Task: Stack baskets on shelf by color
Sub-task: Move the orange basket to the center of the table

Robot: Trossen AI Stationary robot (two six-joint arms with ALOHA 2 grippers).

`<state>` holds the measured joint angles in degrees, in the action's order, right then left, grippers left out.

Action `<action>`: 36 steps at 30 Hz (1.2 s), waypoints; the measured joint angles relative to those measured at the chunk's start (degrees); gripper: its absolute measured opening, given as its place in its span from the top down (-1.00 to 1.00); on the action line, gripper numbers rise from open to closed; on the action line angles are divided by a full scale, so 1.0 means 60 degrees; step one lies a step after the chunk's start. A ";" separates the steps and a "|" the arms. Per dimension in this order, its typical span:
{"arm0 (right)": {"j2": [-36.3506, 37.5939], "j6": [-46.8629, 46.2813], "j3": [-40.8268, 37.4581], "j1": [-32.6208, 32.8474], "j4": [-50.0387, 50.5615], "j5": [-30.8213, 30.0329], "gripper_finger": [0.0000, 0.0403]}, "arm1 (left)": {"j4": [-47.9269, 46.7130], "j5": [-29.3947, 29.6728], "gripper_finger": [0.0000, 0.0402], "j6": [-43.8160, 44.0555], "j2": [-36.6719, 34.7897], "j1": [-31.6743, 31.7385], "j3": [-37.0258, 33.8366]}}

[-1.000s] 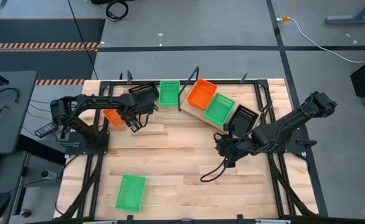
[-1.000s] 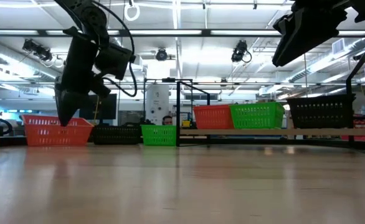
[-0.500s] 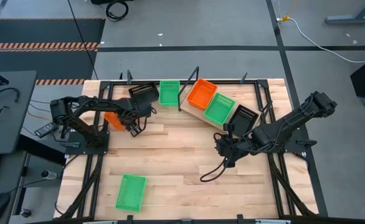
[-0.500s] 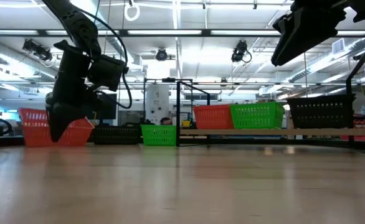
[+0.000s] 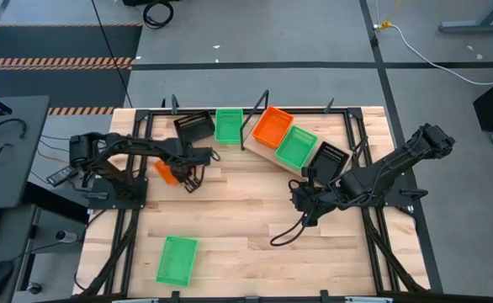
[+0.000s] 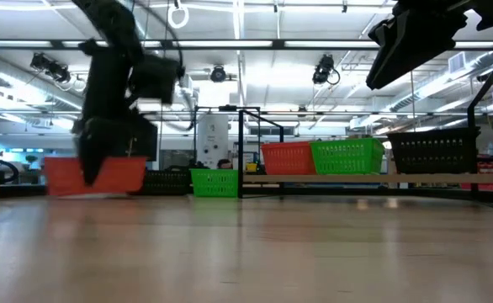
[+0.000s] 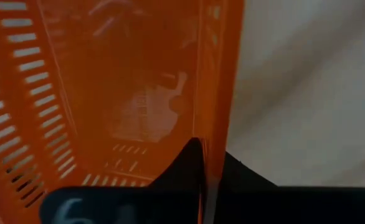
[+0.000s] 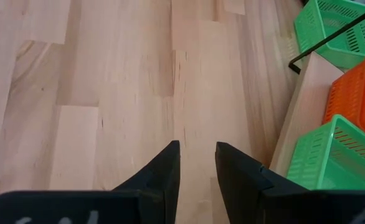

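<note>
An orange basket is gripped by the left gripper near the left rear part of the wooden worktop; in the low view this basket hangs just clear of the worktop surface, and in the left wrist view the dark fingers are closed on its slotted wall. Behind it, near the worktop's back edge, a black basket and a green basket sit side by side. To their right lies the pale wooden shelf, set at an angle, carrying three baskets in a row: an orange one, a green one and a black one, each touching the next. In the low view these three stand along the shelf board, raised a little above the worktop. Another green basket rests alone near the front left of the worktop, well apart from the rest. The right gripper hovers over bare wood at right of centre, just in front of the shelf, its fingers empty with a narrow gap between them.
</note>
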<state>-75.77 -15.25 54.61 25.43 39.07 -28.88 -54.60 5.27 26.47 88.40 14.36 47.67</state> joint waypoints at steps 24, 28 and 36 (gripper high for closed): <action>0.1196 -0.2836 -0.0004 0.0786 0.2534 0.0503 0.47 | 0.1401 -0.0136 0.98 -0.0618 0.3520 -0.4407 0.6050; 0.1684 -0.3382 -0.0004 0.1356 0.2794 0.0503 0.47 | 0.1542 -0.0180 0.98 -0.1673 0.4635 -0.4595 0.7321; 0.1928 -0.3939 -0.0004 0.1959 0.2872 0.0505 0.47 | 0.1351 -0.0427 0.97 -0.3692 0.5920 -0.4682 0.8365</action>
<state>-64.20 -38.88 54.59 37.18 56.30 -25.85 -46.50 2.71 4.32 123.92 -13.74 97.86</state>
